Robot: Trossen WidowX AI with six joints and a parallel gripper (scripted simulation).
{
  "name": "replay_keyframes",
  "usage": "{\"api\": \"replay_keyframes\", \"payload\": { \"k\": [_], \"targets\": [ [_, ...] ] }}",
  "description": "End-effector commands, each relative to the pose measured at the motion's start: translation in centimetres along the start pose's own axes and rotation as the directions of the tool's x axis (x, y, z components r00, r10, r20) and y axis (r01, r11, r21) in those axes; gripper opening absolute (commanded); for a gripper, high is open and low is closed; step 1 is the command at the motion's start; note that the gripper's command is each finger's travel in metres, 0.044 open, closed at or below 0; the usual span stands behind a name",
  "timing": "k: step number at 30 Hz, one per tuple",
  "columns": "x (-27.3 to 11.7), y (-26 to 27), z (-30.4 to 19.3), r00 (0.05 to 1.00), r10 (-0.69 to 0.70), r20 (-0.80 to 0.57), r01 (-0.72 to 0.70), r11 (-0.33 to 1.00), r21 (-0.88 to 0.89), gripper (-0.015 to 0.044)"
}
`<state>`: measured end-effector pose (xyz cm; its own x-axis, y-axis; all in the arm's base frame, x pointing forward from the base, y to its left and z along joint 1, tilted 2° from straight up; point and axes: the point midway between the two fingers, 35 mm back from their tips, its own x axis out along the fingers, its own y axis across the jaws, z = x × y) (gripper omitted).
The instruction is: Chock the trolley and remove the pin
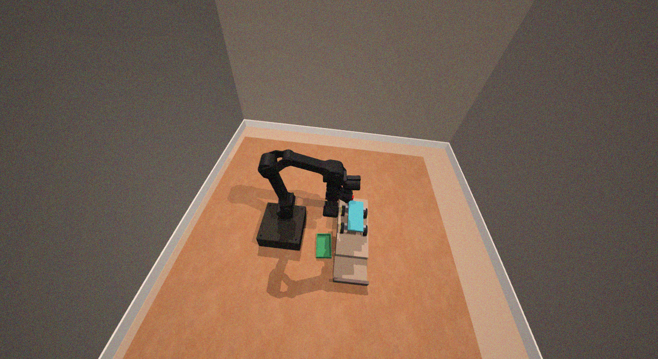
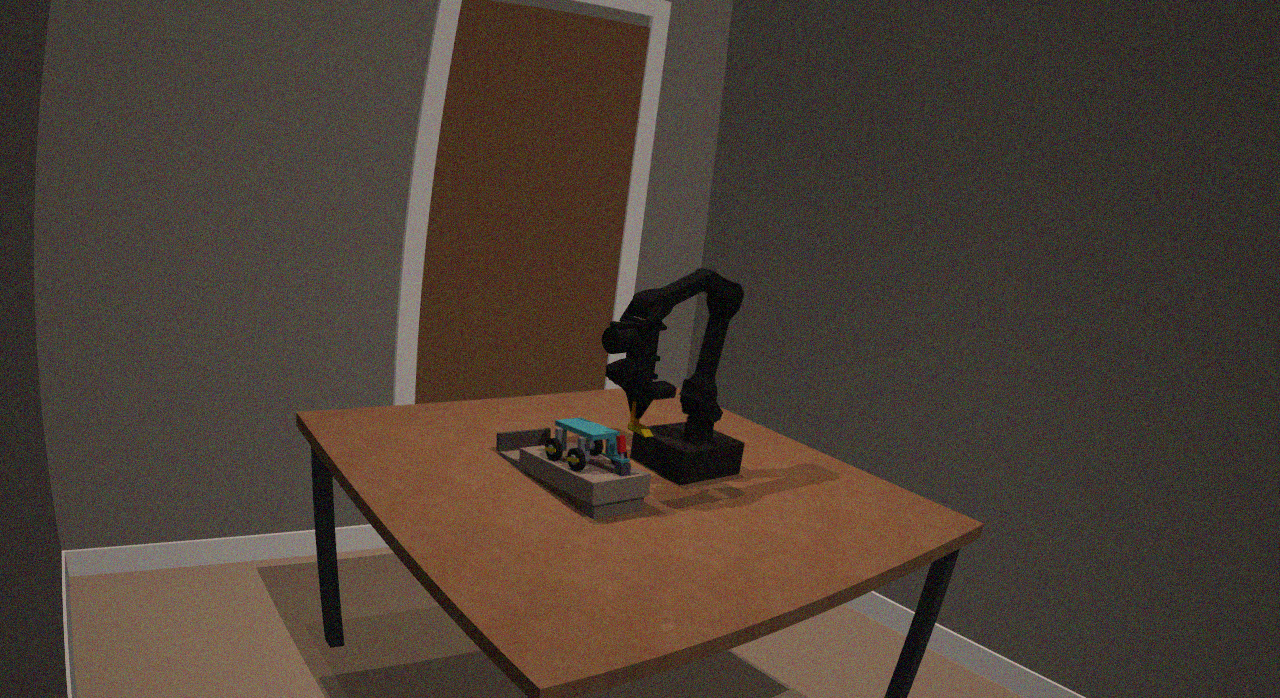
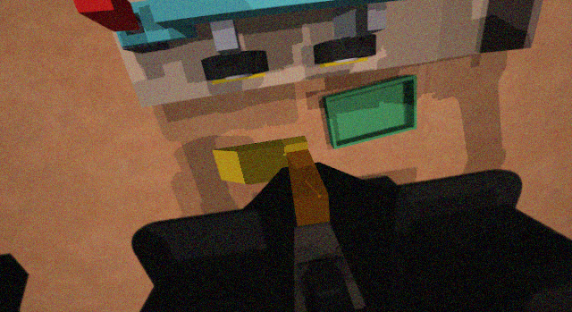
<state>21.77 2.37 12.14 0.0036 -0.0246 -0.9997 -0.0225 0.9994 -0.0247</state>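
My gripper [image 2: 634, 409] [image 3: 301, 172] is shut on the orange handle of the yellow chock [image 2: 640, 431] [image 3: 264, 162], which hangs in the air beside the ramp, on the robot-base side. In the top view the arm hides the chock. The teal trolley [image 1: 355, 216] [image 2: 586, 429] [image 3: 268, 0] stands on the beige ramp [image 1: 351, 245] [image 2: 581, 489] [image 3: 411, 37]. The red-headed stop pin [image 1: 352, 197] [image 2: 621, 443] [image 3: 96, 0] stands at its uphill end. The green tray [image 1: 324, 246] [image 3: 371, 117] lies empty beside the ramp. The chock's black base is not discernible.
The black robot base [image 1: 280, 226] [image 2: 687, 457] stands on the table [image 1: 230, 283] [image 2: 644, 569] across the tray from the ramp. A raised end stop [image 2: 523, 439] crosses the ramp's low end. The wrist hangs close to the ramp's uphill end.
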Motion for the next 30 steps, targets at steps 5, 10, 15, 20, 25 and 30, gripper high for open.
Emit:
{"api": "replay_keyframes", "payload": {
  "k": [5, 10, 15, 20, 25, 30],
  "targets": [
    [0.2, -2.7, 0.6, 1.0, -0.006, 0.0, 0.006, 1.0, -0.002, 0.0],
    [0.3, -4.4, 0.9, 1.0, -0.008, 0.001, 0.008, 1.0, -0.002, 0.0],
    [0.5, -6.3, 1.3, 1.0, -0.009, 0.001, 0.009, 1.0, -0.002, 0.0],
    [0.7, -8.2, 1.7, 1.0, -0.011, 0.001, 0.011, 1.0, -0.002, 0.0],
    [0.8, -10.1, 2.1, 1.0, -0.013, 0.002, 0.013, 1.0, -0.002, 0.0],
    [1.0, -12.2, 2.5, 1.0, -0.015, 0.002, 0.015, 1.0, -0.002, 0.0]
  ]
}}
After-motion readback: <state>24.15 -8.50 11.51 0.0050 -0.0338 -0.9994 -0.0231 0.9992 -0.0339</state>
